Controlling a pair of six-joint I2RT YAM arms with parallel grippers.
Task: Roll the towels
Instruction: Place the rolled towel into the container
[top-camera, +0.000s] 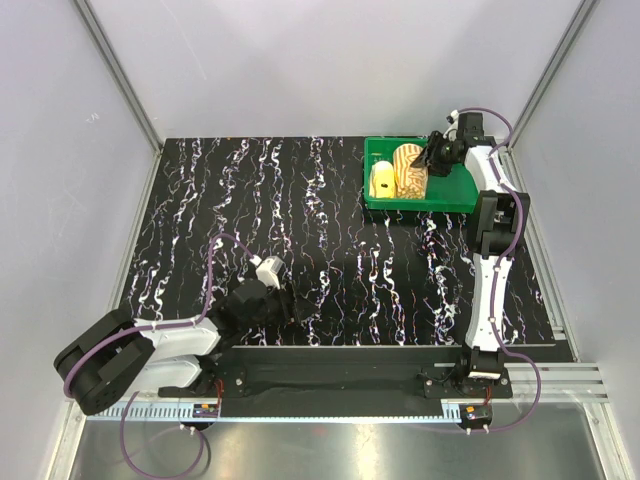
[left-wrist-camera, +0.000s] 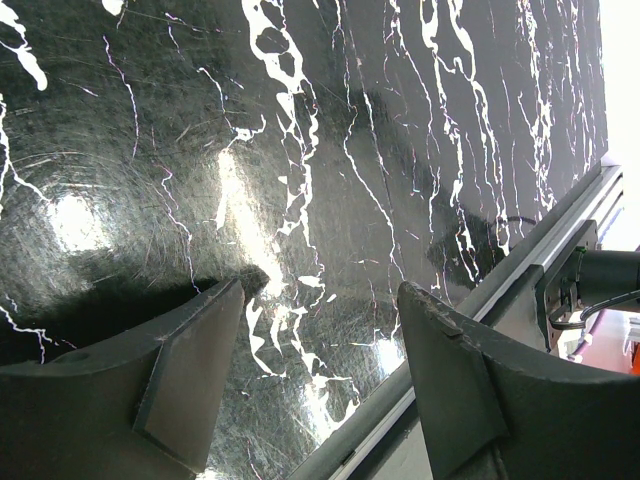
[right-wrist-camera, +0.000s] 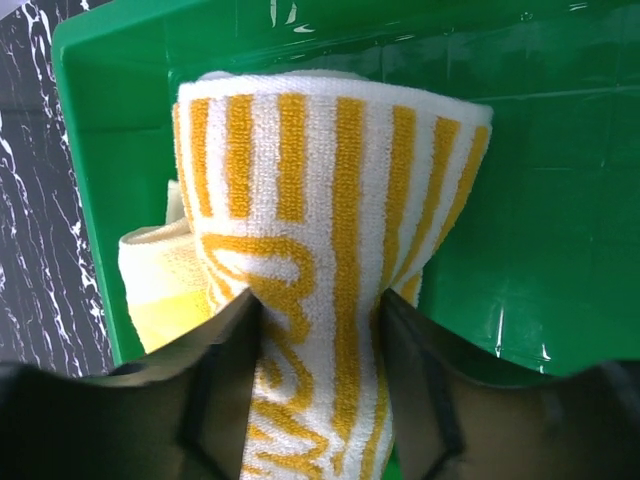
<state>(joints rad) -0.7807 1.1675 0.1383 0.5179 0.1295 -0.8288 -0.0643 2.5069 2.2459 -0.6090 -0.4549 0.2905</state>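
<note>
From above, a black, white-veined tabletop (top-camera: 300, 220) is seen enclosed by pale walls (top-camera: 300, 60). At upper right, the yellow towel (top-camera: 381, 178) and striped towel (top-camera: 410, 170) are held in a green tray (top-camera: 420, 204).

In the left wrist view, the left jaws are spread wide over the glossy tabletop, with nothing gripped.

In the right wrist view, the striped towel is pinched between the right jaws inside the tray.

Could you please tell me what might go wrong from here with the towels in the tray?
The right gripper pinches only a narrow part of the striped towel, so its roll might loosen or slip if lifted. The yellow towel sits close beside it and might be dragged along. The green tray could shift too.
</note>
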